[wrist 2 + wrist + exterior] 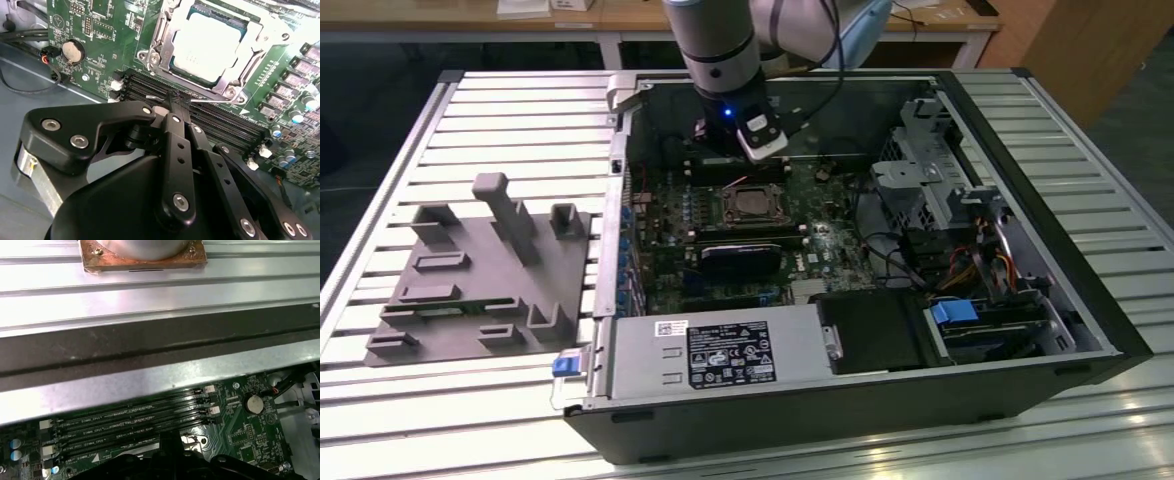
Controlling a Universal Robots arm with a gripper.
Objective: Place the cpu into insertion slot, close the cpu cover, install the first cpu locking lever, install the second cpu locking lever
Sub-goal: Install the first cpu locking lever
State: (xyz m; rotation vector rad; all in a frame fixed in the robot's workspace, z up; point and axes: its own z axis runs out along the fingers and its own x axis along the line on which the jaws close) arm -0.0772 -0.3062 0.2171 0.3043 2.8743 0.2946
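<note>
The work surface is a table (480,120) of long pale metal slats with dark grooves between them, filling most of the exterior view from upper left to lower right. Behind it, along the top of that frame, stand wooden desks (454,15) on white legs over a dark floor, and a wooden panel (1101,50) rises in the upper right corner. On the slats at the exterior view's left sits a grey moulded fixture (480,270) with upright posts. An open black computer case (854,420) lies on its side across the centre and right, its power supply (707,350) along the lower edge and a green motherboard (670,262) inside. The arm comes down from the top centre into the case. In the second wrist view the gripper (176,102) has its black fingers drawn together to a narrow tip, right at a thin metal lever (212,100) that runs beside the black memory slots (220,120); whether it pinches the lever I cannot tell. The cpu (212,42) sits in the insertion slot (724,207) at the middle of the board, framed by the silver cpu cover (167,35) lying down over it. In the first wrist view a round metal base on a brownish plate (145,260) rests on the slats beyond the case wall.
</note>
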